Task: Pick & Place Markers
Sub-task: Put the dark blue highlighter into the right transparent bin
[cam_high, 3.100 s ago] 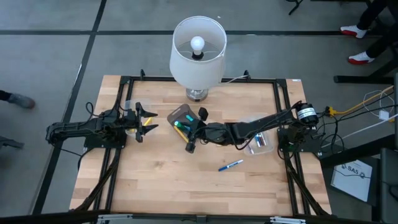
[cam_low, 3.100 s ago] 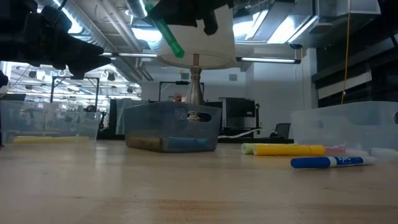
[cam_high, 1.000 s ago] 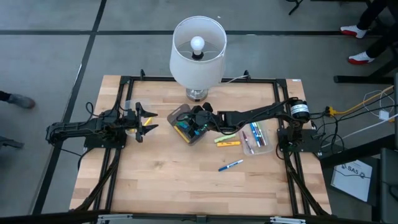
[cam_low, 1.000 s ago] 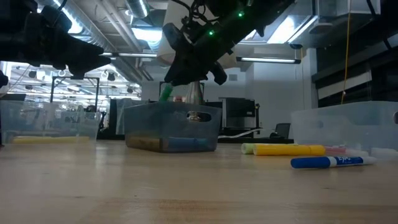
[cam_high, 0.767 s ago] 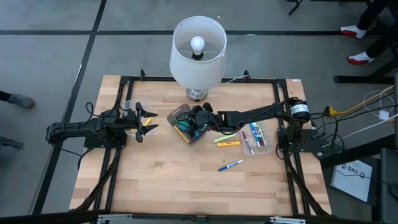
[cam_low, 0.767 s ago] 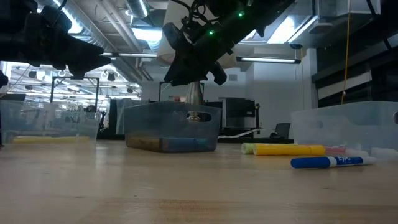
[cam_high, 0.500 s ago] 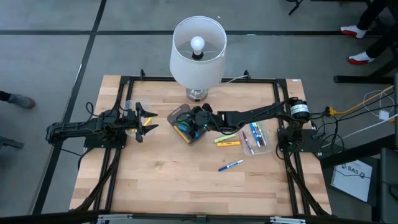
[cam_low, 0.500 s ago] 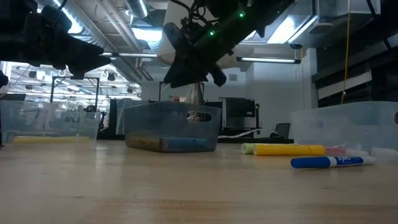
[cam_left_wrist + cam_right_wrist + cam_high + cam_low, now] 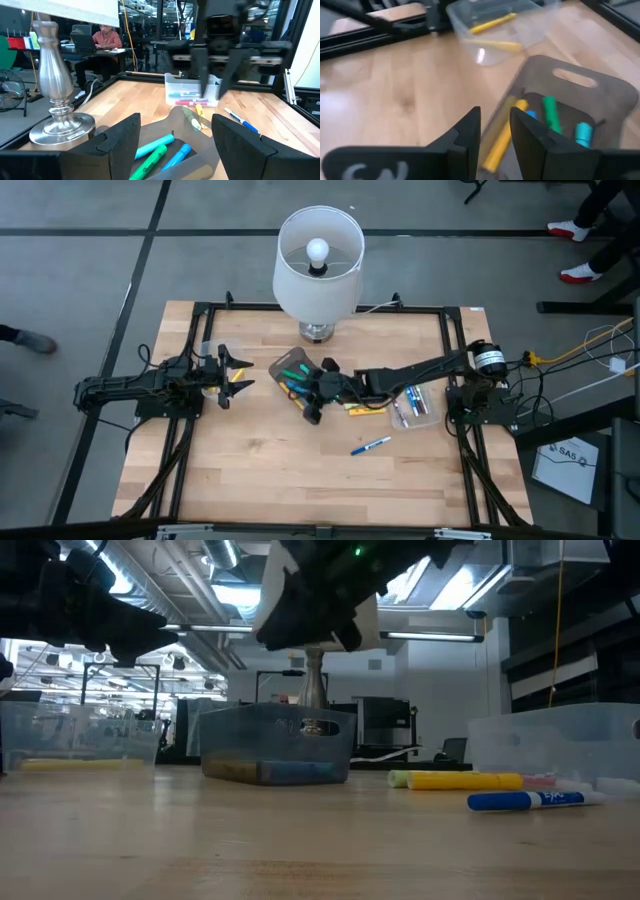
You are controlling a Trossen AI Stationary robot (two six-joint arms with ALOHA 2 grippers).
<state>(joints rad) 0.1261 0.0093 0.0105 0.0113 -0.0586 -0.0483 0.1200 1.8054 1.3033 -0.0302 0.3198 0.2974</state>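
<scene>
Since a second ago your right gripper (image 9: 308,416) has stayed over the grey bin (image 9: 292,367), and the green marker (image 9: 550,114) it carried earlier now lies inside the bin. The right wrist view shows the two fingers slightly apart with nothing between them. The green marker rests beside a yellow marker (image 9: 501,137) and a cyan marker (image 9: 582,133).

The drop looks finished, so you are at the start of the next pick. A yellow highlighter (image 9: 366,409) lies on the wood just beside the right arm. A blue pen (image 9: 371,446) lies nearer the front edge, well apart from the bin. More markers wait in the clear tray (image 9: 424,412) on the right.

The next move likely calls for swinging the right gripper over one loose marker. You would turn the fingers across its barrel, then lower and close.

Your left gripper (image 9: 226,376) waits at the left side of the table with its fingers spread wide and empty. It sits by a clear container (image 9: 506,31) holding yellow markers.

For writing, the blue pen's white barrel in the low view carries a blue logo that may read "EXPO". A sheet (image 9: 570,460) beyond the table's right side shows "SAS". The mark on the bin's front wall is too small to read.
</scene>
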